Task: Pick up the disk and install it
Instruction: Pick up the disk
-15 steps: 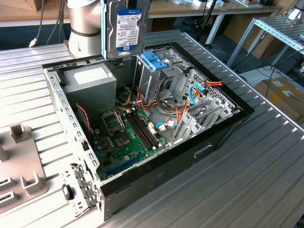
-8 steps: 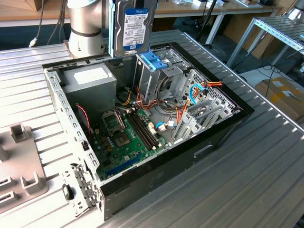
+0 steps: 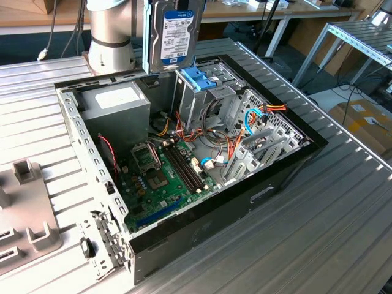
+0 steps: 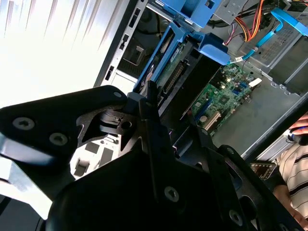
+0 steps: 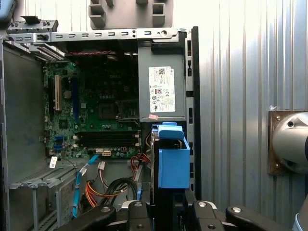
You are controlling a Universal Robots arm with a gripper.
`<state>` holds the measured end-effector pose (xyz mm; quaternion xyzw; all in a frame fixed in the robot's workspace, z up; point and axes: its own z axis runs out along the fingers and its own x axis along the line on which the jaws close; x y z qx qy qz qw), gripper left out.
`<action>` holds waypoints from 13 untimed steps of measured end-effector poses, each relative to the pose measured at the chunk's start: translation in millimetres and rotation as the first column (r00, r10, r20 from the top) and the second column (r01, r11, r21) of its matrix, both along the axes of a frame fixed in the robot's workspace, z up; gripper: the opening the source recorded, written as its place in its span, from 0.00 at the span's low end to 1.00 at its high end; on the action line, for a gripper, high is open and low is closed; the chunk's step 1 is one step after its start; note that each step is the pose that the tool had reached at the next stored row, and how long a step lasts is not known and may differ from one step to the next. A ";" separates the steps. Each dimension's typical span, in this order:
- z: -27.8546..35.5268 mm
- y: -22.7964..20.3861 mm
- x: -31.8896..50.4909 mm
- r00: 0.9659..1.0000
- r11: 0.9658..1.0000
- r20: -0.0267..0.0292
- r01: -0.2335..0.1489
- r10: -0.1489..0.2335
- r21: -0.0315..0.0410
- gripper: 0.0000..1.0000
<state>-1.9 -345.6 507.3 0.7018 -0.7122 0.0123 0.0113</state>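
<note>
The disk hangs upright, its white and blue label facing the exterior view, just above the open computer case. Its lower edge is close over the drive cage with the blue plastic top. In the first wrist view the disk shows edge-on with its blue side rail. My gripper is shut on the disk, one black finger on each side. In the second wrist view the black fingers clamp the disk, whose blue rail and green circuit side point down toward the cage.
Inside the case are a grey power-supply box, a green motherboard and orange and blue cables. The arm's base stands behind the case. A grey fixture is at the exterior view's left. A person's striped sleeve is nearby.
</note>
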 end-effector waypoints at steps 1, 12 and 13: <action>0.0 0.0 0.0 1.000 1.000 0.000 0.000 0.000 0.000 0.35; 0.0 0.0 9.8 1.000 1.000 0.000 0.000 0.000 0.000 0.35; 0.0 0.1 12.9 1.000 1.000 0.000 0.000 0.000 0.000 0.35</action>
